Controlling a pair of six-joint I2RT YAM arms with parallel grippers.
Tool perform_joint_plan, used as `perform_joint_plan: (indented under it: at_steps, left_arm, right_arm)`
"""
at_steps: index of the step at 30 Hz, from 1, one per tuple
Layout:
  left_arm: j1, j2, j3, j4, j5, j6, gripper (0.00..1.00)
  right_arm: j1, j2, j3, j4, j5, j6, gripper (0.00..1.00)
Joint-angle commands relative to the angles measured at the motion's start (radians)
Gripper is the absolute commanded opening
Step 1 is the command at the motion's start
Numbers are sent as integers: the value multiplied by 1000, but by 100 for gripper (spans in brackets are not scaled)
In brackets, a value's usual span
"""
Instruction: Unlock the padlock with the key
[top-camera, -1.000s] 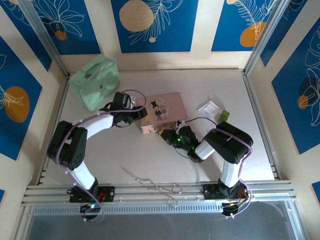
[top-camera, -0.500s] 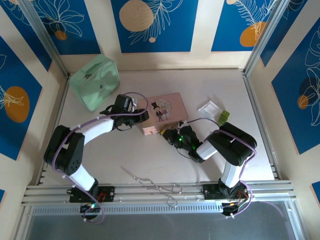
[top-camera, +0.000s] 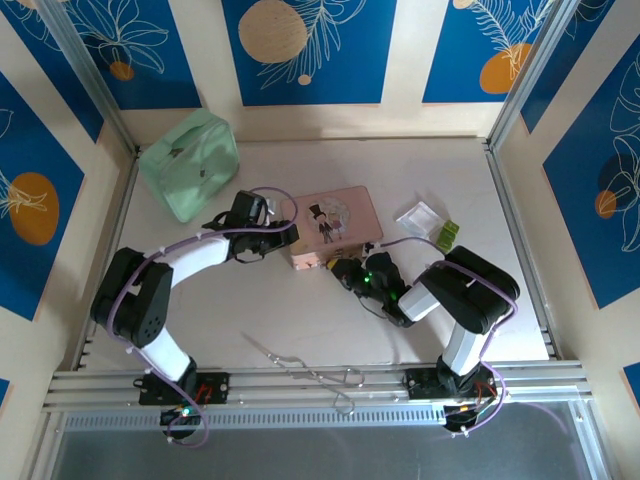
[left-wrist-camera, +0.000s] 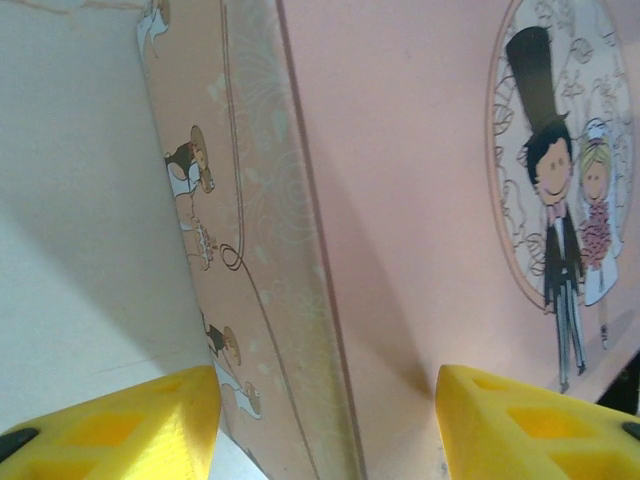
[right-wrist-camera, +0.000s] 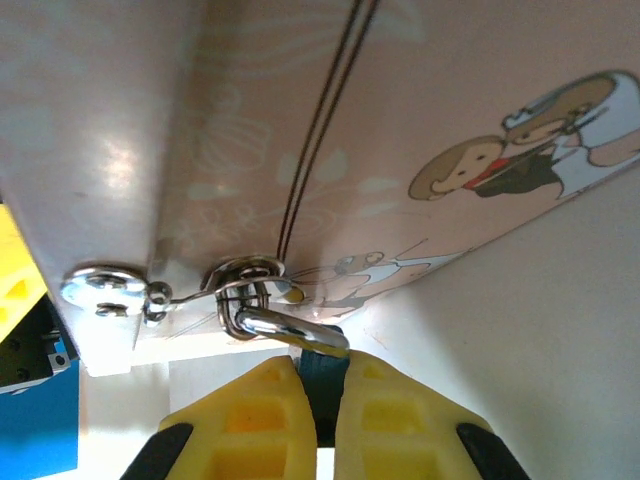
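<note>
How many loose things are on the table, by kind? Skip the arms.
pink tin: 1
padlock, hooked on the tin's hasp: 1
green pouch: 1
clear packet: 1
small green item beside the packet: 1
thin wire tool at the near edge: 1
Total: 6

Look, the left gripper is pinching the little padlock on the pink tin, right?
Not quite. It is the right gripper that pinches the little padlock on the pink tin. The right wrist view shows its yellow fingers closed on the lock.
</note>
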Motion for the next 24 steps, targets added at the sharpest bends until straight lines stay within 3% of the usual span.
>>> perform_joint_plan:
  at_steps: [1, 5, 9, 13, 14, 17, 20, 24]
  left_arm:
    - [-5, 17, -8, 6, 2, 20, 61]
    - [-5, 20, 0, -4, -4, 31, 64]
    - [-2, 17, -10, 1, -11, 26, 63]
    - [1, 20, -14, 4, -7, 25, 61]
    - [1, 20, -14, 3, -6, 24, 61]
    - [3, 18, -16, 2, -9, 25, 60]
    - [4, 18, -15, 1, -11, 26, 59]
    - [7, 19, -17, -6, -17, 33, 58]
  right_arm:
    - [1, -20, 29, -15, -24, -42, 0]
    - [8, -19, 2, -47, 12, -42, 2]
    - [-8, 2, -43, -14, 31, -45, 24]
    - [-9, -3, -66, 16, 46, -62, 30]
    - [-11, -5, -65, 18, 43, -65, 28]
    - [-8, -24, -57, -8, 45, -86, 7]
    - [-9, -39, -61, -21, 53, -102, 1]
    - [-15, -77, -74, -36, 64, -104, 0]
